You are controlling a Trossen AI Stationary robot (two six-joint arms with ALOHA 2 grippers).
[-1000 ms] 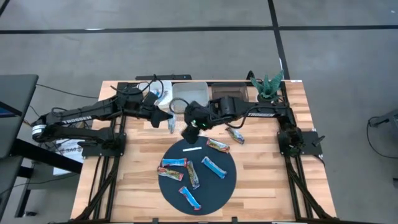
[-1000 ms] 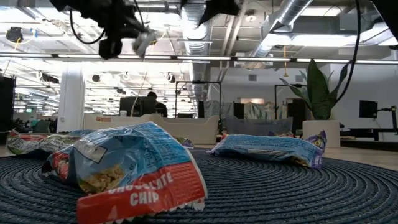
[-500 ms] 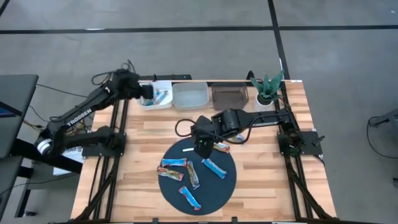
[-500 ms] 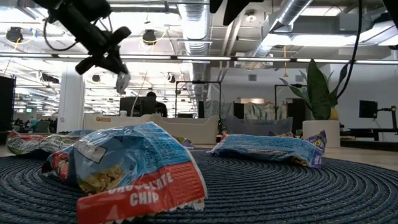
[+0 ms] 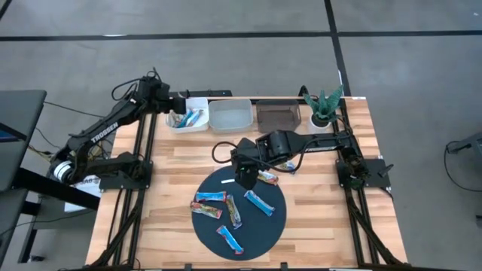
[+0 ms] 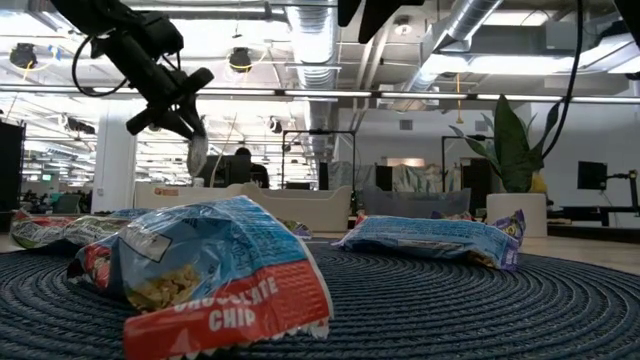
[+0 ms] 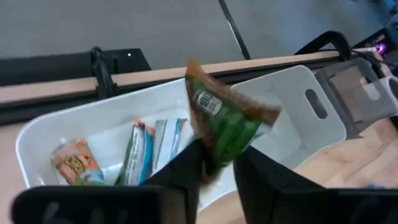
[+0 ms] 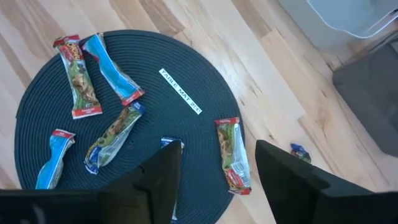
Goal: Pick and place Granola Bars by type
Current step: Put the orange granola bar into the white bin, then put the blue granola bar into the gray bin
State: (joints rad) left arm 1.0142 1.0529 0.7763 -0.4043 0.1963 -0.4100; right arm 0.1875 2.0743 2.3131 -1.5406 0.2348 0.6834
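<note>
My left gripper (image 5: 175, 117) hangs over the white bin (image 5: 197, 105) at the table's far left, opening on a green and brown granola bar (image 7: 227, 121). That bin holds several bars (image 7: 140, 152) lying flat on its floor. My right gripper (image 5: 245, 177) hovers open above the far part of the round dark mat (image 5: 263, 226), touching nothing. Several bars lie flat on the mat: blue ones (image 8: 112, 68), red-ended ones (image 8: 78, 74), a silvery one (image 8: 115, 137). One more bar (image 8: 231, 155) lies at the mat's edge below the open fingers. The white strip (image 8: 180, 90) lies on the mat too. My left gripper is releasing the green and brown granola bar from between its two parting fingers. In the low view the fingers (image 6: 180, 120) slant downward and the bar (image 6: 197, 155) hangs below them, lifted clear above the bin.
A pale bin (image 5: 230, 115) and a dark bin (image 5: 275, 114) stand in the far row beside the white one, with a potted plant (image 5: 325, 105) at the far right corner. A small blue piece (image 8: 300, 151) lies on the wood right of the mat. Bare wood flanks the mat.
My left gripper has carried the bar from the table's middle toward the far left, and is still moving slowly over the white bin, now opening to release it. My right gripper has moved toward the near edge, from beyond the mat to above its far part, then kept still.
</note>
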